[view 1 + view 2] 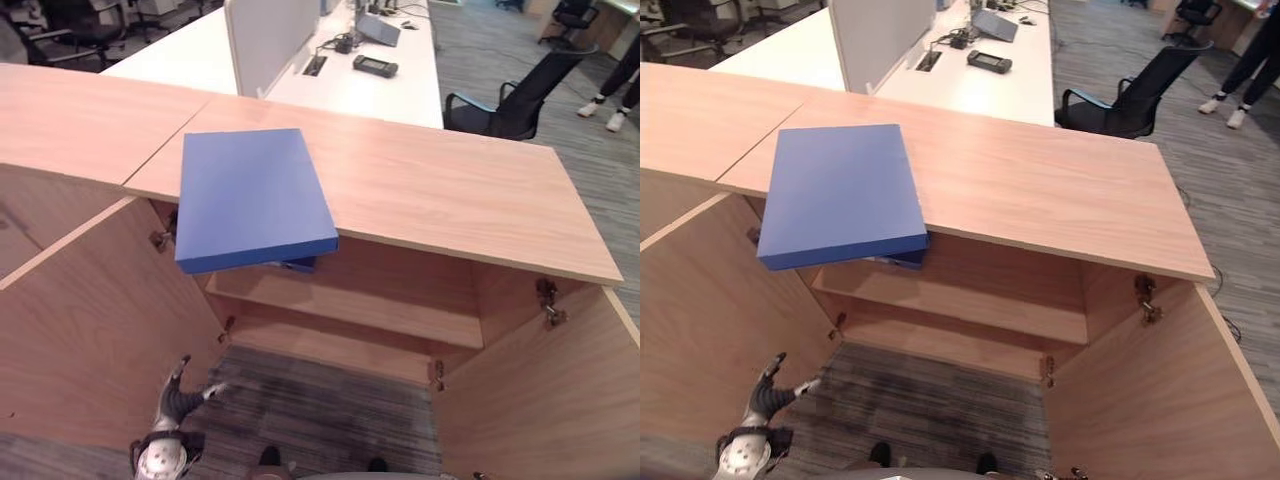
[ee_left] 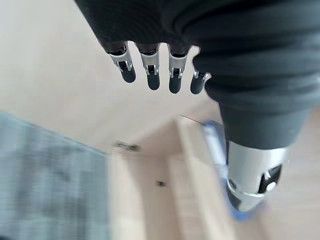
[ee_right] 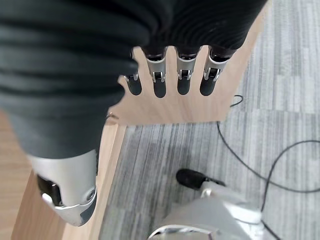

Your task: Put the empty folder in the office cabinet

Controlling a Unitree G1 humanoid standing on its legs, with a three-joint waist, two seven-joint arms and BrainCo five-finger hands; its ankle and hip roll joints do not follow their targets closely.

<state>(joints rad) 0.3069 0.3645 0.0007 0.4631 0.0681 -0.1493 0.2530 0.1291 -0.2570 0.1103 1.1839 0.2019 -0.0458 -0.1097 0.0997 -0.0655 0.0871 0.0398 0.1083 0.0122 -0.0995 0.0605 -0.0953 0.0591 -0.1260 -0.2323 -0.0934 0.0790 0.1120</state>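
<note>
— Where's the folder from where you sit?

— The blue folder lies flat on the wooden cabinet top, its near end jutting out past the front edge over the open cabinet. Neither hand touches it.

— And your hands?

— I see my left hand low down by the open left cabinet door, above the grey carpet, well below the folder and well apart from it. In its wrist view its fingers hang straight and side by side, holding nothing, with the thumb off to one side. The folder shows there as a blue strip past the thumb.

— The right one?

— My right hand looks the same: fingers straight in a row, relaxed, empty, with the open right cabinet door and carpet beyond them.

— Inside the cabinet?

— One wooden shelf runs across, under the folder's overhanging end.
</note>
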